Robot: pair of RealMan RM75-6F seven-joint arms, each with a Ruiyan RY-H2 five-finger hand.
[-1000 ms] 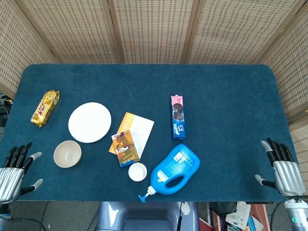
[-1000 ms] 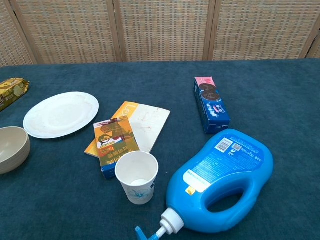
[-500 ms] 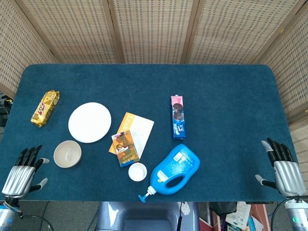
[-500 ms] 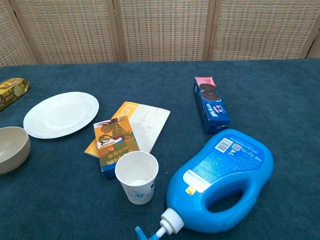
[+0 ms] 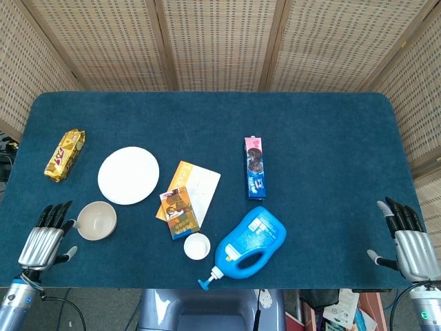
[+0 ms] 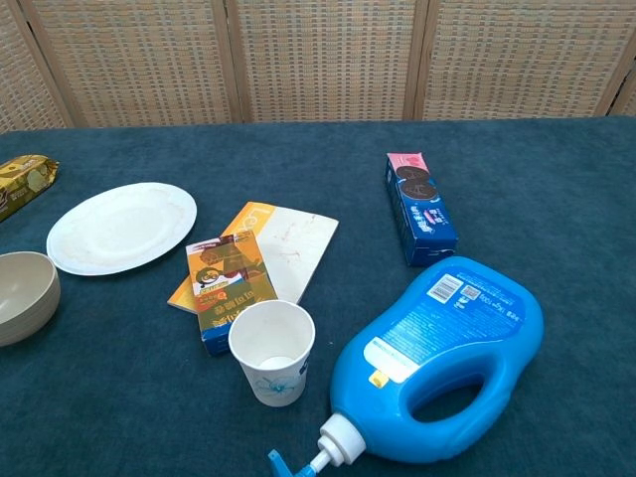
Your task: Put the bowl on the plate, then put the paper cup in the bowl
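The white plate (image 5: 128, 175) lies flat and bare on the blue table. The beige bowl (image 5: 96, 220) sits upright just in front of the plate, apart from it. The white paper cup (image 5: 197, 246) stands upright, mouth up, right of the plate.

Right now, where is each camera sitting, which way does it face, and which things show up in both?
Head view: high up, looking down on the whole table; left hand and right hand show at the near corners.
Chest view: low at the near edge, facing the screen; no hands.
Both show: bowl, plate, paper cup, blue jug.
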